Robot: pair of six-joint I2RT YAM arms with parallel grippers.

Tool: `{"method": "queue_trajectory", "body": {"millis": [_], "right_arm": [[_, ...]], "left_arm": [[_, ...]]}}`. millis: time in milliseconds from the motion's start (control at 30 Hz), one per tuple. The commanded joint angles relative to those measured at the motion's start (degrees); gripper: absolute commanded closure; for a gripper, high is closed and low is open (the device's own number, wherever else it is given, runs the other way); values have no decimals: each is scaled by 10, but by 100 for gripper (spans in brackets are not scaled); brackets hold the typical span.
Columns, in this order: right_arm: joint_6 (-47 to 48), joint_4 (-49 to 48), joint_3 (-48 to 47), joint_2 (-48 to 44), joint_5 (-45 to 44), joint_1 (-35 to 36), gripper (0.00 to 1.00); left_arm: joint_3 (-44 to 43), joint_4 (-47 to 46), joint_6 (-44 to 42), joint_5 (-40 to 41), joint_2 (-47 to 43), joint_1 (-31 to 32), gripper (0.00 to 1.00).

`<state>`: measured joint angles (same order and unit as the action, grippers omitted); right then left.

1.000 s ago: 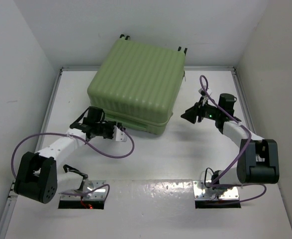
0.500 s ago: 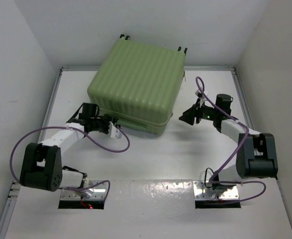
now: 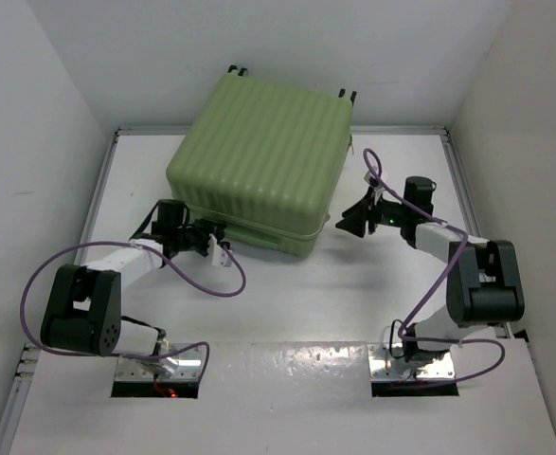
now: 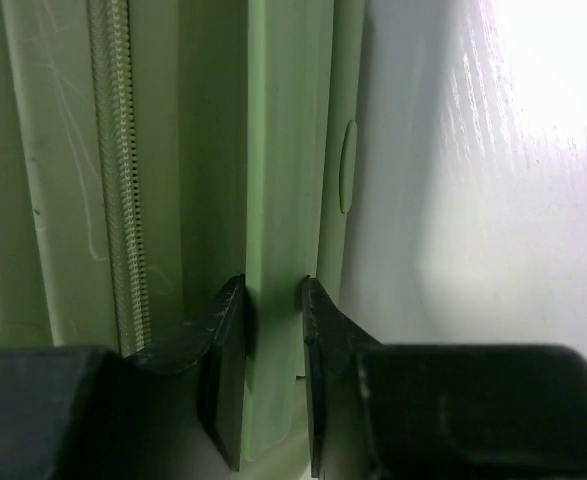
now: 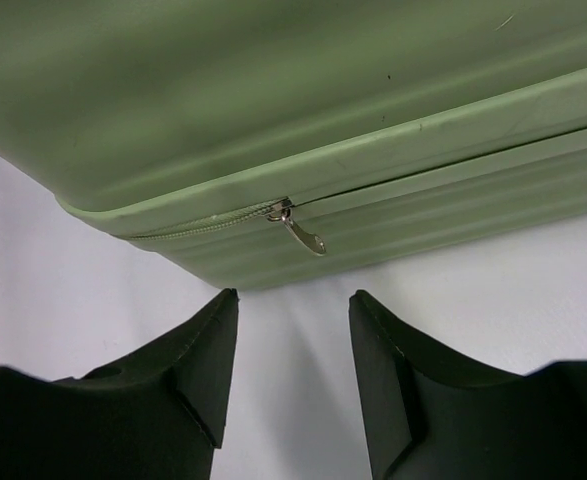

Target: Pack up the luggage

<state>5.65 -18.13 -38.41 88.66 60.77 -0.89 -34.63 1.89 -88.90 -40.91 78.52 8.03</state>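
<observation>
The pale green ribbed luggage (image 3: 259, 156) lies closed and flat at the back of the table. My left gripper (image 3: 224, 250) is at its front side, shut on a flat green bar of the luggage (image 4: 285, 180), beside the zip line (image 4: 113, 200). My right gripper (image 3: 350, 222) is open and empty, just off the luggage's front right corner. In the right wrist view its fingertips (image 5: 223, 310) stand a little short of the shell, and a metal zipper pull (image 5: 303, 233) hangs from the seam straight ahead of the gap.
White walls close the table (image 3: 353, 294) on three sides. Purple cables (image 3: 230, 284) loop from both arms over the table. The arm bases and mounting plates (image 3: 415, 365) sit at the near edge.
My right gripper has moved left and closer to the luggage's front right corner. My left arm has swung its elbow back and slightly right, while its gripper stays at the luggage's front side.
</observation>
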Motion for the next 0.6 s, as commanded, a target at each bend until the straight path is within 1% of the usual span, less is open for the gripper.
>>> {"method": "queue_trajectory", "body": {"millis": [0, 33, 167, 233, 433, 567], "right_arm": [[36, -54, -25, 19, 36, 4, 51], [38, -73, -28, 21, 43, 19, 51], [66, -76, -43, 51, 53, 28, 51], [75, -88, -46, 59, 49, 30, 50], [82, -112, -51, 78, 44, 41, 50], [84, -147, -46, 88, 29, 49, 50]], "left_arm": [[11, -42, 1, 22, 15, 0, 76], [11, -37, 1, 22, 15, 5, 76], [11, -36, 1, 22, 15, 11, 77], [11, -36, 7, 22, 21, 17, 77], [5, -36, 12, 28, 27, 17, 78], [0, -36, 12, 28, 32, 17, 79]]}}
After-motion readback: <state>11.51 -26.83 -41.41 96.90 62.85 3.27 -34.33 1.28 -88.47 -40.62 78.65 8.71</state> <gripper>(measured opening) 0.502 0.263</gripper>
